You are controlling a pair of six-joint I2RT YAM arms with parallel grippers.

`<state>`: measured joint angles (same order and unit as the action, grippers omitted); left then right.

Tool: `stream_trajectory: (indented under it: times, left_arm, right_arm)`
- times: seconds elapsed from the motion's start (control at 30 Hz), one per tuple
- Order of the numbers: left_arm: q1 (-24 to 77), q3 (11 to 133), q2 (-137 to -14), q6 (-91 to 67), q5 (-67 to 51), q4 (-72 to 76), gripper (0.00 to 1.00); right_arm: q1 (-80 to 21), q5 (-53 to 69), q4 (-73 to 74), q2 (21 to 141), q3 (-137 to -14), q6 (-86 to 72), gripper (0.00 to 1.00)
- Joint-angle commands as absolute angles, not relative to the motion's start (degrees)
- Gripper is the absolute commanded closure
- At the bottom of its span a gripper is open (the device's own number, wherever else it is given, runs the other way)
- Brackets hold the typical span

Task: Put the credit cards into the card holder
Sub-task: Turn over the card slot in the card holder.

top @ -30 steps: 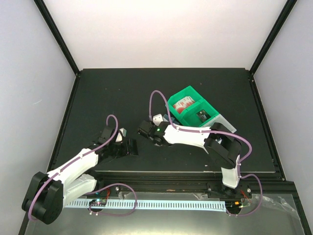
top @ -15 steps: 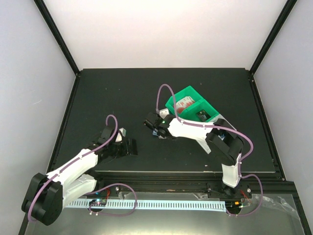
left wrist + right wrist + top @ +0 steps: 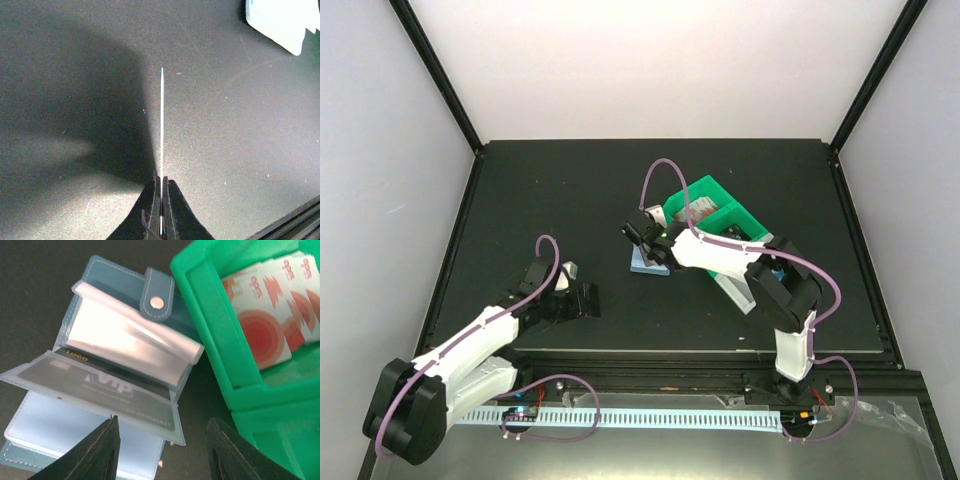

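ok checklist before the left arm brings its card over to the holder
1. Grip: left gripper shut on the credit card, held edge-on: ok.
2. Target: card holder lying open, sleeves fanned: ok.
3. Free sleeve: upper clear sleeve looks empty, cannot tell; the lower one holds a dark card.
4. Way in: not ok, the open right gripper hangs over the holder.
5. Green bin apart from the holder: cannot tell.

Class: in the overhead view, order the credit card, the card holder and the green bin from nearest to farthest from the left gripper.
1. Credit card: clamped edge-on in the left gripper itself.
2. Card holder: lying open at mid-table, to the right.
3. Green bin: farthest right, beyond the holder.
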<state>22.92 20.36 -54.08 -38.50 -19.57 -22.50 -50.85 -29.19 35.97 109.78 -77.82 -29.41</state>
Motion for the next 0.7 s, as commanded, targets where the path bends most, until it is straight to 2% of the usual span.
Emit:
stream_trajectory:
  times: [0.0,0.27,0.67]
  left_arm:
    - [22.62,22.19,-53.06,-36.54,-20.83,-23.09,0.98]
    - [22.55,22.72,-53.35,-36.28,-20.65,-23.51,0.98]
    - [22.65,23.02,-53.43,-35.94,-20.48,-23.82,0.99]
  right_arm:
    - [-49.00,-27.70,28.39,111.41,-77.58,-20.33,0.50]
    - [-46.32,-29.82,23.26,113.22,-78.40,-13.88,0.50]
    - [-44.29,-29.75,24.37,119.78,-83.09,-11.74,0.48]
